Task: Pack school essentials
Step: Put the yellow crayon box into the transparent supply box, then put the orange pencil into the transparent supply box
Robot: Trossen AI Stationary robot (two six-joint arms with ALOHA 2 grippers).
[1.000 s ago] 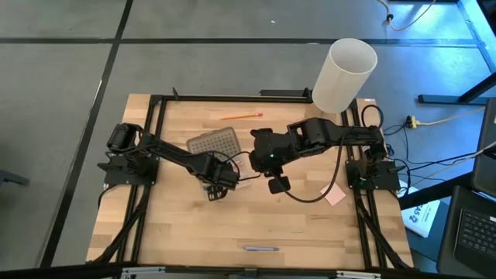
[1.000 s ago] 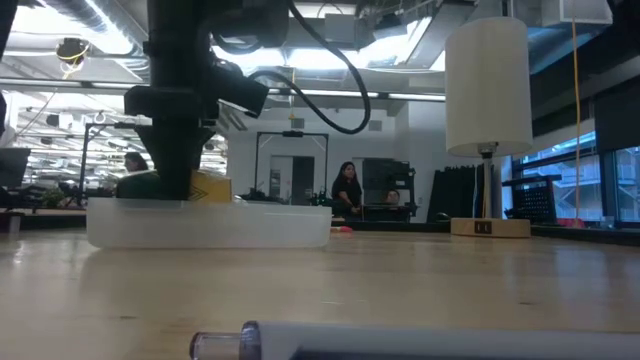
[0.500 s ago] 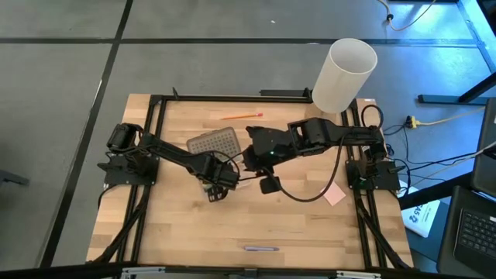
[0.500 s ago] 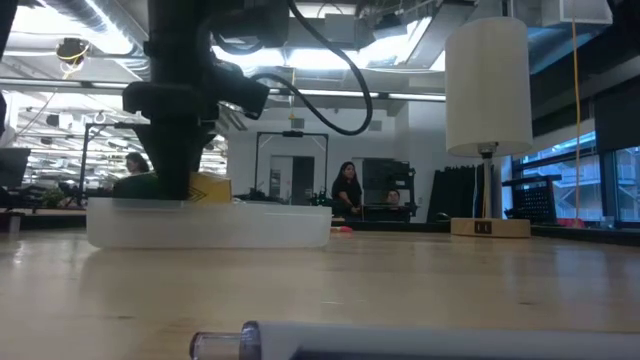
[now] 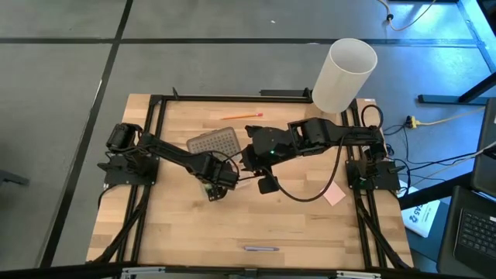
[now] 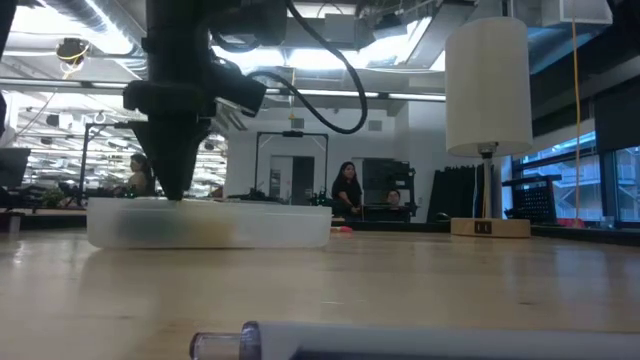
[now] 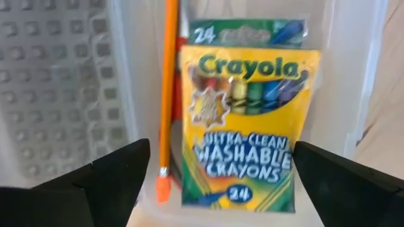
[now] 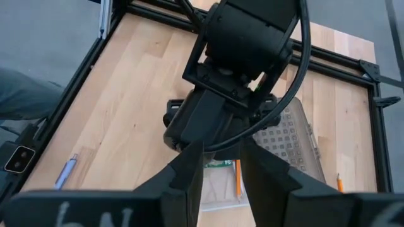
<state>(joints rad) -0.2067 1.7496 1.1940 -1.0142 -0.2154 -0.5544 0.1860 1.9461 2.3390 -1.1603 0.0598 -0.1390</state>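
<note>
The green-and-yellow crayon box (image 7: 243, 120) lies flat in the clear case (image 6: 210, 222), with one orange pencil (image 7: 166, 94) beside it and a bit of red showing under it. My left gripper (image 7: 221, 183) hangs open just above the box, its fingers either side and touching nothing. My right gripper (image 8: 221, 151) is open over the case's far right part, close to the left one. The other orange pencil (image 5: 244, 115) lies near the far edge. The grey pen (image 5: 261, 249) is at the near edge and the pink pad (image 5: 335, 196) is on the right.
The dimpled grey lid (image 5: 213, 143) lies on the table at the case's far left side. The tall white cylinder (image 5: 345, 74) stands at the far right corner. The two arms crowd the table's middle. People show in the room beyond the table.
The crayon box stood above the case's rim in the low view. It has dropped out of sight there and now lies flat inside the case. The right gripper has moved a little toward the table's left, over the case.
</note>
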